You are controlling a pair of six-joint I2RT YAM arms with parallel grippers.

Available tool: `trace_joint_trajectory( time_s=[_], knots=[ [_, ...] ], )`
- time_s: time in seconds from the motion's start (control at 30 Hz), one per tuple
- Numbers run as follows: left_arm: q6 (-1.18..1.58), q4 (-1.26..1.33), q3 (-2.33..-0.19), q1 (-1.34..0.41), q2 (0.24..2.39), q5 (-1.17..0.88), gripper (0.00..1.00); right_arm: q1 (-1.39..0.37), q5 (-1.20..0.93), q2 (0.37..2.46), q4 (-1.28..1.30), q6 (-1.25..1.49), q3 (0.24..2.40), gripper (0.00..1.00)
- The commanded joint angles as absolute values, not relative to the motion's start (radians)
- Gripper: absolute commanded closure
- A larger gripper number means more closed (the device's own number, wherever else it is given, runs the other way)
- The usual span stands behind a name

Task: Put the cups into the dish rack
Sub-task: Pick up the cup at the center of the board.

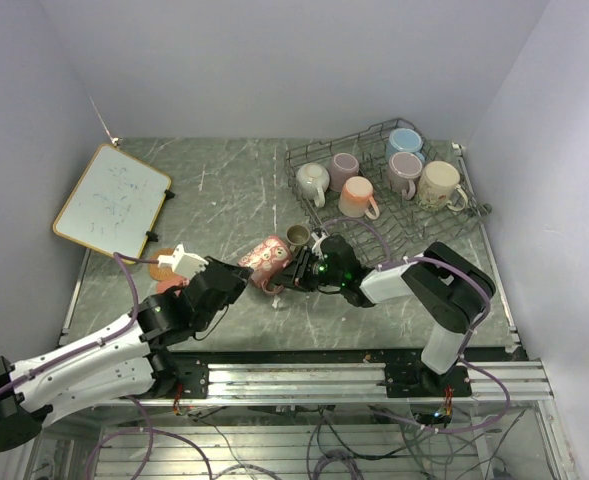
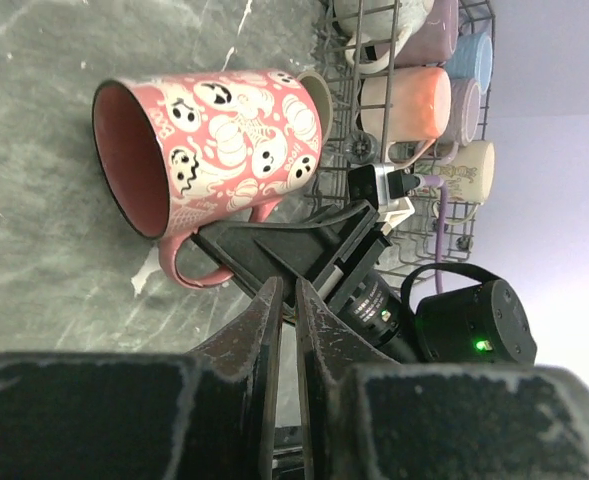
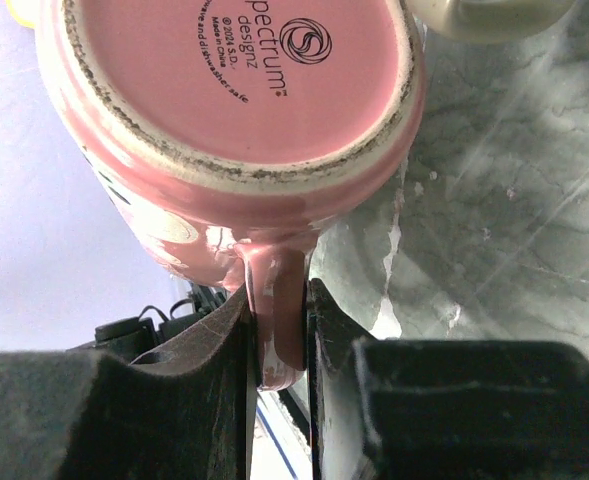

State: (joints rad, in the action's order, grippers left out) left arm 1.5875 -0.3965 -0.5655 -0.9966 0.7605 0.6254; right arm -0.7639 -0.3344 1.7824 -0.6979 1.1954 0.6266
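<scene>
Top view: pink ghost-print mug (image 1: 267,258) sits just to the 6 o'clock side of table centre, tipped on its side. Its mouth faces 9 o'clock and its handle points to 6. Can't tell if it touches the table (image 1: 224,190).

The right gripper (image 1: 292,275) comes in from 3 o'clock. In the right wrist view it (image 3: 279,300) is clenched on the mug's handle (image 3: 277,330), a finger on each side, with the pink base (image 3: 244,90) facing the camera.

The left gripper (image 1: 242,278) is at the mug's 8 o'clock, near it but not touching. In the left wrist view its jaws (image 2: 286,300) are parted by a narrow slit and grip nothing, with the mug (image 2: 219,140) beyond the tips.

Small olive mug (image 1: 297,236) stands on the table at the pink mug's 1 o'clock, just outside the dish rack (image 1: 369,131).

The rack is at the table's 1–2 o'clock. It holds a light blue mug (image 1: 406,141), two mauve (image 1: 345,165) (image 1: 406,170), a cream one (image 1: 312,180), a peach one (image 1: 356,197) and a floral cream one (image 1: 439,185).

Whiteboard (image 1: 112,201) at 10 o'clock.
</scene>
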Motion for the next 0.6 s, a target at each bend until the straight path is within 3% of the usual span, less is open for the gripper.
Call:
trace_joint_trajectory(
  time_s=[0.0,0.2,0.37,0.57],
  knots=[
    [1.426,-0.467,-0.603,-1.002,0.727,0.705,0.80,-0.740,-0.326,1.712,-0.772,1.175,0.657,1.00],
    [1.416,-0.472,-0.576,-1.002,0.735,0.705,0.78,-0.741,-0.318,1.707,-0.716,1.149,0.666,1.00],
    [1.345,-0.433,-0.528,-1.003,0.722,0.712,0.36,-0.740,-0.315,1.691,-0.705,1.129,0.666,1.00],
    [1.190,-0.081,-0.344,-0.981,0.563,0.602,0.18,-0.741,-0.327,1.706,-0.725,1.144,0.658,0.99]
  ],
)
